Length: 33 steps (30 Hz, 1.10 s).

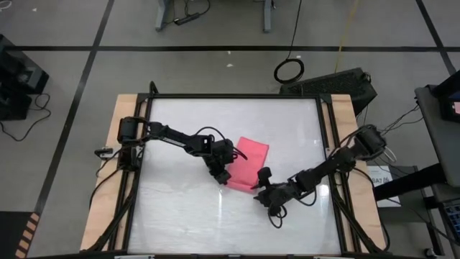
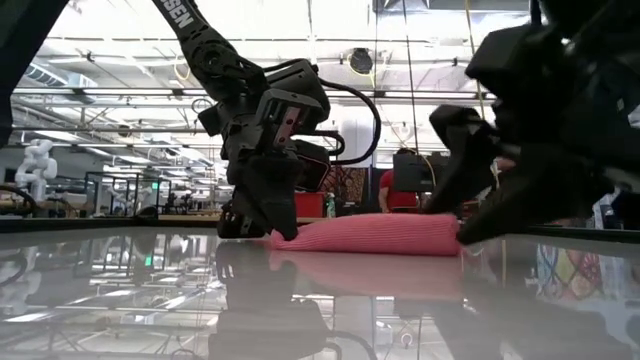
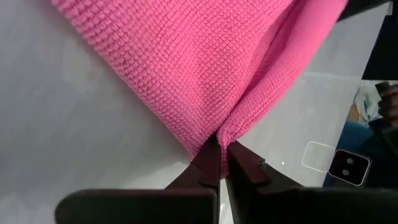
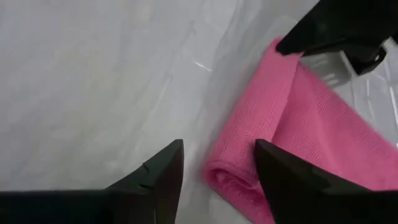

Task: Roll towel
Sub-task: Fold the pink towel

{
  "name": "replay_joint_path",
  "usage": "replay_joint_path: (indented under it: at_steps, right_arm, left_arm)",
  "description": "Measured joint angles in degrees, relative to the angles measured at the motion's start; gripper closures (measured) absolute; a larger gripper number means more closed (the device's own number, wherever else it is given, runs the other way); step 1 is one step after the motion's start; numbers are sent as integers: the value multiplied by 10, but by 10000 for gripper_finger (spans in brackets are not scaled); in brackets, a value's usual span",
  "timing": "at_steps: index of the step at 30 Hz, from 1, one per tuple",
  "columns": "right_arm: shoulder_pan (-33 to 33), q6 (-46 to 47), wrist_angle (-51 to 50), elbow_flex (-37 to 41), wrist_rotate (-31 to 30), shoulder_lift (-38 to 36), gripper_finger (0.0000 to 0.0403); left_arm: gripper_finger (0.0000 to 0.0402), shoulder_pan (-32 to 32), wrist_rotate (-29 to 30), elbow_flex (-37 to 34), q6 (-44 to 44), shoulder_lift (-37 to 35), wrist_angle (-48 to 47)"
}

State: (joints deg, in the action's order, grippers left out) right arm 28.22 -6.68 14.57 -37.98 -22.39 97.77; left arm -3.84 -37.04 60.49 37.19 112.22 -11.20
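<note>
Two dark, cabled, jointed arms

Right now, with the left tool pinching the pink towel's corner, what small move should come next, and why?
Probably the right tool should close on the rolled end of the towel between its open fingers. The left tool already pinches the other corner shut, and only the near edge looks rolled, so both ends likely need holding before rolling on.

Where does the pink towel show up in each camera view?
High view: towel at table centre, between both arms.
Low view: flat roll mid-picture.
Left wrist view: fills the upper middle.
Right wrist view: right side.
Shared landmark: the left claw pinching a towel corner; the right claw open beside the roll.
</note>
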Motion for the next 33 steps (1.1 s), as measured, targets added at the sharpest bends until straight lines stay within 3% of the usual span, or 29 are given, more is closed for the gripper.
replay_joint_path:
  at_steps: [10,21,26,29,33]
  right_arm:
    - [-4,70,8,-1,1,34,251]
    - [-10,190,-33,-3,5,34,291]
    - [-11,253,-41,-3,2,35,339]
    - [-11,282,-42,-2,-3,35,374]
    - [-11,311,-43,-1,-3,35,396]
  left_arm:
    - [374,1,0,0,-28,0,1]
    - [231,1,-3,0,-88,-16,41]
    - [204,1,-3,3,-140,-49,54]
    - [204,3,18,3,-201,-76,36]
    - [204,20,102,3,-308,-106,-24]
